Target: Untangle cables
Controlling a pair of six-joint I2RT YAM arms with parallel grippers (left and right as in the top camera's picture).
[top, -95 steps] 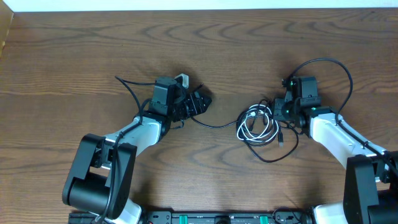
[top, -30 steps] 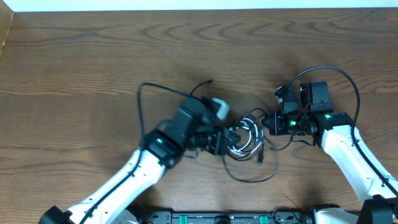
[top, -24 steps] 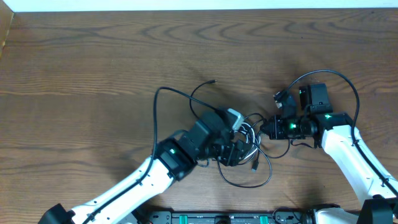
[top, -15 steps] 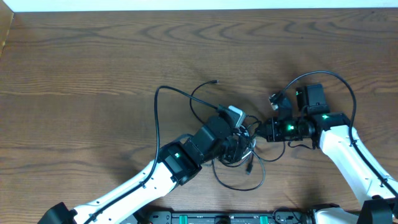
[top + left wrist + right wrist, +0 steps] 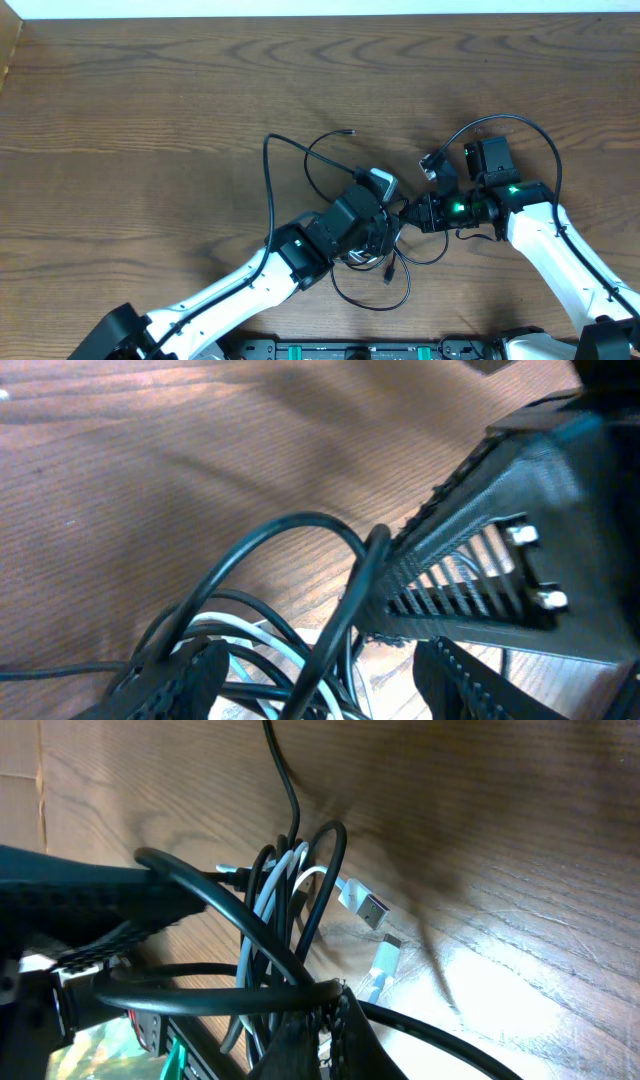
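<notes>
A: Which step was in hand?

B: Early in the separating, I'd judge. Both arms had met at the knot [image 5: 278, 925] near the middle of the wooden table [image 5: 120, 100], and nothing was freed yet. The white cable [image 5: 283, 880] ran through the black cable [image 5: 268, 175]'s loops, its USB plug [image 5: 366, 908] poking out on the wood just beside them.

A: And the grippers?

B: The left gripper [image 5: 388, 228] stood spread, its fingers [image 5: 190, 675] on either side of the bundle with strands passing between them and nothing pinched. The right gripper [image 5: 408, 212] looked closed. In its wrist view the fingers met in one dark mass with a black strand leaving on each side, so I took it to be clamped on the black cable.

A: What did the next move call for?

B: The left jaws needed to close on the white strands alone, which would be fiddly because black loops lay touching them. Then the two arms should draw apart so the cords slid free, not tightened.

A: What differed from the earlier view?

B: About three seconds before, the left arm was well off to the left, at a single strand of the black cable, while the white coil lay beside the right gripper. Since then the left arm had swung across to the centre. The bundle had shifted left and nearer the robot, and black slack now stood in a tall loop on the left. The right gripper had also edged in, nearly touching the left.
</notes>
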